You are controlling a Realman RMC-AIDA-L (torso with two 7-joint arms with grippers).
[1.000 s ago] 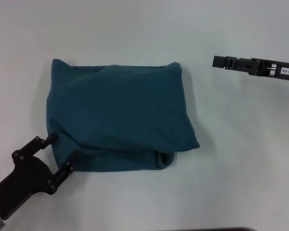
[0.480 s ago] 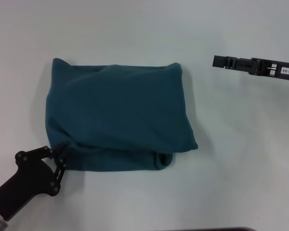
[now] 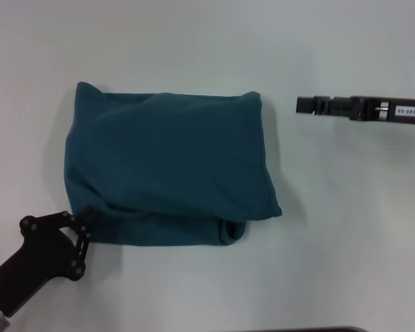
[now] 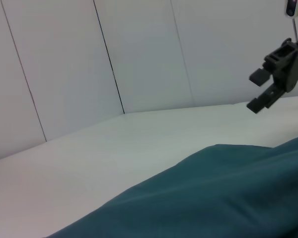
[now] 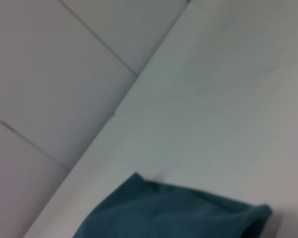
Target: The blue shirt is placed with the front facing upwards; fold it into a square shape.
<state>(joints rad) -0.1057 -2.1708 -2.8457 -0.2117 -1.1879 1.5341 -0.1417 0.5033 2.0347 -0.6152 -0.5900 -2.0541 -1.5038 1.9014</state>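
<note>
Blue shirt (image 3: 169, 166) lettering folded out of sight, right tool (image 3: 306, 105) edge-on, opening unreadable

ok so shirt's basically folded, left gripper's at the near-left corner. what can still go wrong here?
1. The left gripper touches the near-left corner of the blue shirt; if cloth is snagged, pulling away could drag the fold open.
2. A lower layer pokes out along the near edge and bulges at the near-right corner, so the shape is not a clean square and may loosen.
3. The right gripper hangs apart on the shirt's right; a sweep toward it could shove that edge.
</note>
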